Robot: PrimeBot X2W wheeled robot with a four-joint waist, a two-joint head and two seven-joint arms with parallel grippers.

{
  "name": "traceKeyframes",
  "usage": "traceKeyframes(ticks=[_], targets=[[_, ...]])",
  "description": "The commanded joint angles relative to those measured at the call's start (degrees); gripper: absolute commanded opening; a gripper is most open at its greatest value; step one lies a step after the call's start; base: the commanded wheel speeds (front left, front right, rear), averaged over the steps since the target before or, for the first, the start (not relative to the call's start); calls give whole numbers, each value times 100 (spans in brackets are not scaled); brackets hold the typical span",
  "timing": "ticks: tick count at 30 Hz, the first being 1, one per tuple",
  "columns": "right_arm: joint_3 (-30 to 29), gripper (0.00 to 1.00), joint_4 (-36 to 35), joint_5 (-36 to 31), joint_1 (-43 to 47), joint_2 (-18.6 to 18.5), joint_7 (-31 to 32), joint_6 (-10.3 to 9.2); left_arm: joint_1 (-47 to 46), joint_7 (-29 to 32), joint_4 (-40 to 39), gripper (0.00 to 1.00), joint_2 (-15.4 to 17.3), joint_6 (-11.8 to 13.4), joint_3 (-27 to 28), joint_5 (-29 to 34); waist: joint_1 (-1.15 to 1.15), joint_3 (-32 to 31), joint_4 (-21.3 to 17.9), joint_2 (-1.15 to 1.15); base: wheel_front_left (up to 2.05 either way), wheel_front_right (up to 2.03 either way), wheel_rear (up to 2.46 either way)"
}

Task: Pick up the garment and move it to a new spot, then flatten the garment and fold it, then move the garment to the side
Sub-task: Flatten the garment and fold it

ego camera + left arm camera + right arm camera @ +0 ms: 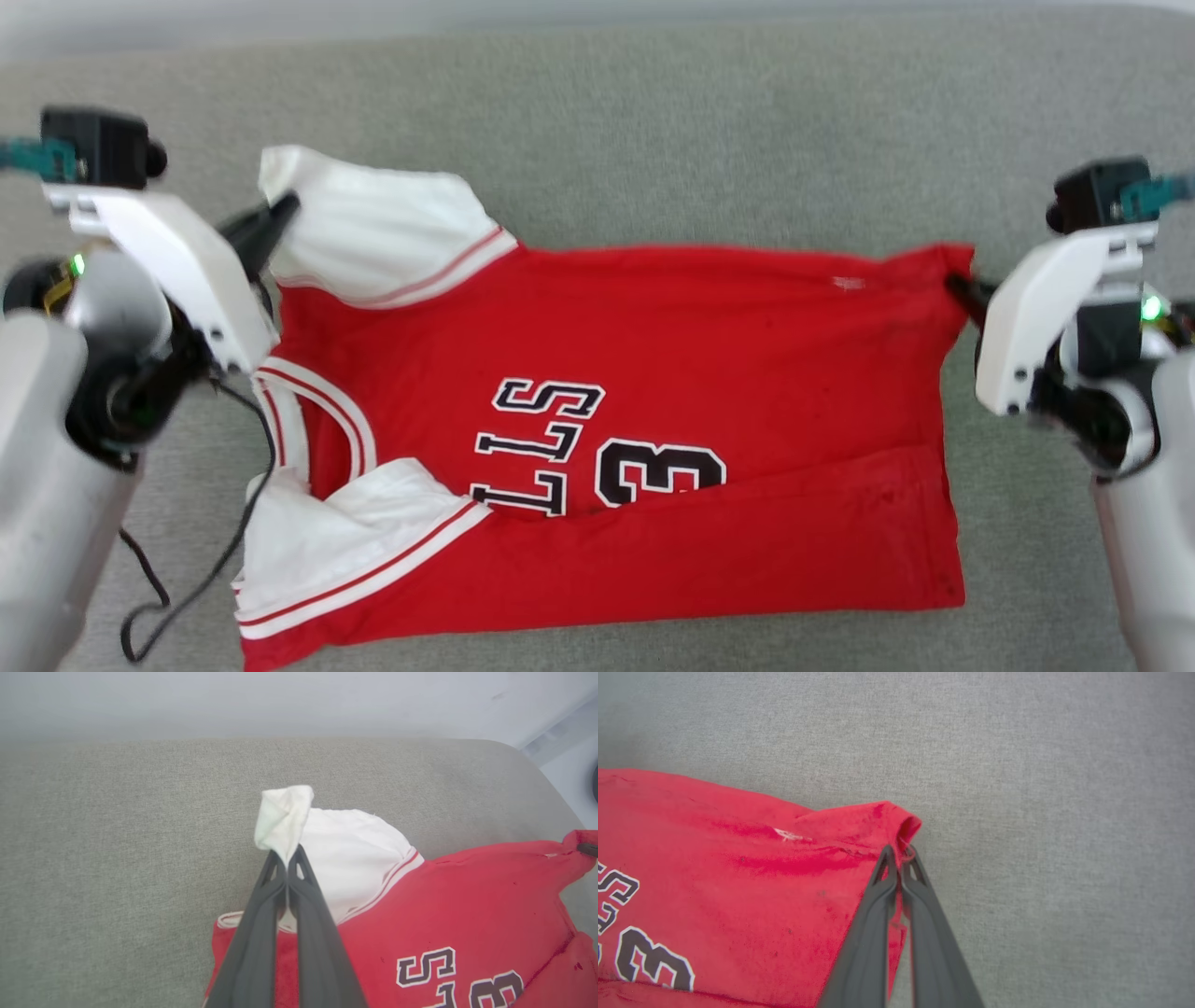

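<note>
The red garment (653,373) lies across the grey cushioned surface (653,121), its near half folded up over the letters and number. White sleeves with striped trim sit at its left end. My left gripper (285,205) is shut on the far white sleeve; in the left wrist view the white cloth (282,816) bunches above the closed fingers (261,933). My right gripper (957,285) is shut on the far right red corner (901,826), pinched between its fingers (878,933). The far edge of the garment is stretched between both grippers.
A black cable (224,541) dangles from my left arm to the left of the garment's near left corner. The grey surface's rounded far end (523,760) meets a pale wall (280,700). Bare grey fabric stretches beyond the garment.
</note>
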Motion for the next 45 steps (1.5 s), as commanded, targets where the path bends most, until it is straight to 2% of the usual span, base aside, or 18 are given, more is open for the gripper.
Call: traceKeyframes(ticks=[1, 7, 14, 15, 16, 17, 18, 21, 23, 30, 33, 38, 45], targets=[[-72, 0, -182, 30, 399, -39, -55, -2, 419, -184, -127, 0, 7, 52, 67, -93, 0, -433, 149, 0, 0, 0, 0], [-286, 0, -501, 194, 1454, 83, -171, -2, 1763, -418, -528, 0, -13, 256, 122, -481, 0, -899, 320, 0, 0, 0, 0], [-572, 0, -636, 268, 2336, 220, -324, -2, 2914, -621, -705, 0, -173, 461, 128, -852, 0, -1002, 433, 0, 0, 0, 0], [-603, 24, -608, 300, 2474, 249, -320, -2, 3034, -649, -675, 0, -219, 486, 111, -885, 0, -1009, 443, 0, 0, 0, 0], [-641, 49, -576, 305, 2598, 277, -348, -2, 3161, -666, -616, 16, -287, 510, 82, -938, 0, -1016, 449, 0, 0, 0, 0], [-664, 100, -551, 315, 2691, 306, -386, -2, 3263, -687, -546, 63, -351, 527, 56, -971, 0, -1025, 447, 0, 0, 0, 0], [-691, 100, -520, 336, 2770, 345, -436, -2, 3332, -719, -479, 100, -398, 551, 30, -959, 0, -1038, 439, 0, 0, 0, 0], [-721, 100, -500, 370, 2964, 403, -674, -2, 3417, -1059, -307, 100, -510, 626, 26, -778, 0, -1093, 408, 0, 0, 0, 0], [-720, 100, -551, 359, 3062, 382, -870, -2, 3452, -1337, -251, 100, -597, 572, 25, -655, 0, -1167, 372, 0, 0, 0, 0], [-832, 100, -1226, 394, 3207, 239, -1272, -2, 3409, -2055, -536, 100, -728, 832, -21, -110, 0, -1507, 346, 0, 0, 0, 0], [-993, 100, -1515, 373, 3215, 185, -1164, -2, 3391, -2283, -758, 100, -759, 974, -58, 119, 0, -1673, 350, 0, 0, 0, 0], [-1355, 100, -1780, 298, 3220, 166, -628, -1, 3330, -2747, -1149, 100, -741, 1259, -197, 725, 0, -1852, 419, 0, 0, 0, 0], [-1752, 100, -1675, 191, 3209, 429, 227, -1, 3319, -3432, -1606, 100, -821, 1649, -199, 1349, 0, -1843, 680, 0, 0, 0, 0]])
